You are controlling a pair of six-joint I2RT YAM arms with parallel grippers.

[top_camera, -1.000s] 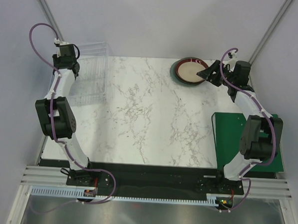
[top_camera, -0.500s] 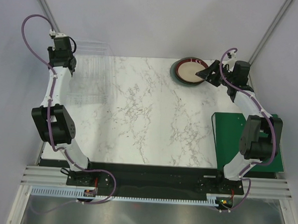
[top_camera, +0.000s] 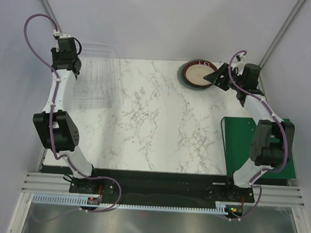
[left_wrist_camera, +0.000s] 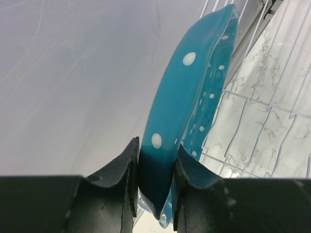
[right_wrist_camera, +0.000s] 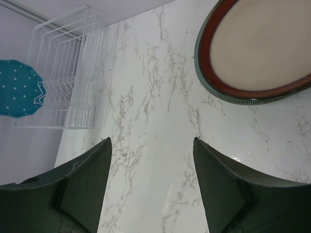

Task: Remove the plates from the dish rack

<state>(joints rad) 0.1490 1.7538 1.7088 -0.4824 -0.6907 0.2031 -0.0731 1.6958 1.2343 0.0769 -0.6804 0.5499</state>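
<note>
My left gripper (left_wrist_camera: 155,162) is shut on the rim of a bright turquoise plate (left_wrist_camera: 187,92) with white specks and holds it on edge above the clear dish rack (left_wrist_camera: 272,116). In the top view this gripper (top_camera: 70,68) is over the rack (top_camera: 95,79) at the back left, and the plate is hidden under it. The right wrist view shows that plate (right_wrist_camera: 19,88) at the rack's (right_wrist_camera: 68,73) left end. A brown-rimmed plate with a cream centre (top_camera: 198,73) lies flat at the back right. My right gripper (top_camera: 218,78) is open and empty at its near right rim (right_wrist_camera: 257,48).
A flat green mat (top_camera: 243,139) lies at the right edge of the white marble table (top_camera: 155,121), partly under the right arm. Grey walls and slanted frame posts close in the back corners behind the rack and the plate.
My left arm has lifted and drawn back to the left with the turquoise plate, over the rack's far left end. The right arm has not moved.
</note>
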